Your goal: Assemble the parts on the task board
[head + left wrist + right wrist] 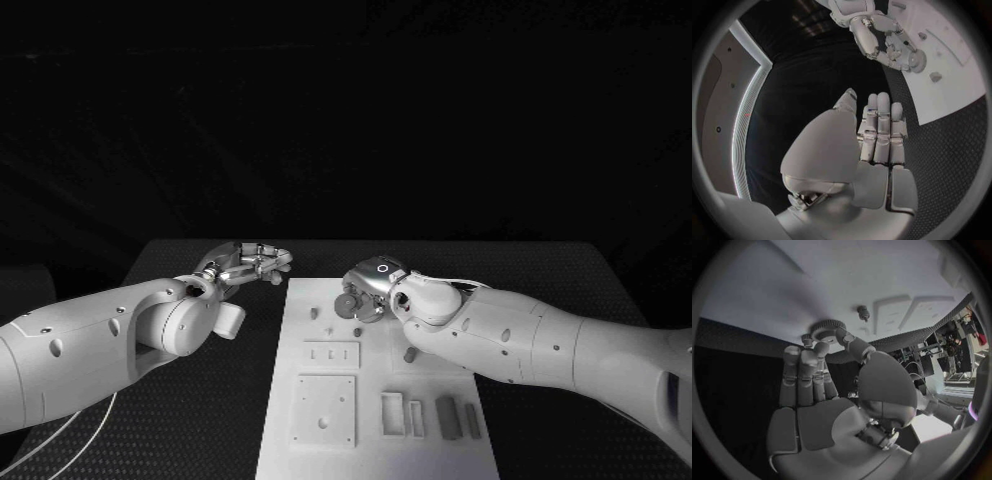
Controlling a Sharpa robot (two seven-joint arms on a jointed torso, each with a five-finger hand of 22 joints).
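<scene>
Nearest the robot, on the near end of the white task board (378,440), lie a square plate with small holes (323,408) and, beside it, a row of flat-lying pieces: two pale hollow frames and two darker solid bars. Past these sits a smaller raised block with slots (330,354), and a short peg (316,312) stands farther along near the board's left edge. Over the far end of the board the right hand (364,296) pinches a small toothed gear (828,330) between its thumb and fingertips, just above the white surface; from the head camera the gear is plainly visible as a round disc in front of the hand. A small stud (862,313) stands on the board close to the gear. Off the board's left edge, above the black table (188,262), the left hand (245,264) hangs with nothing in it; its wrist camera shows the fingers (882,127) straight and pressed side by side. The right forearm covers part of the board's right side.
</scene>
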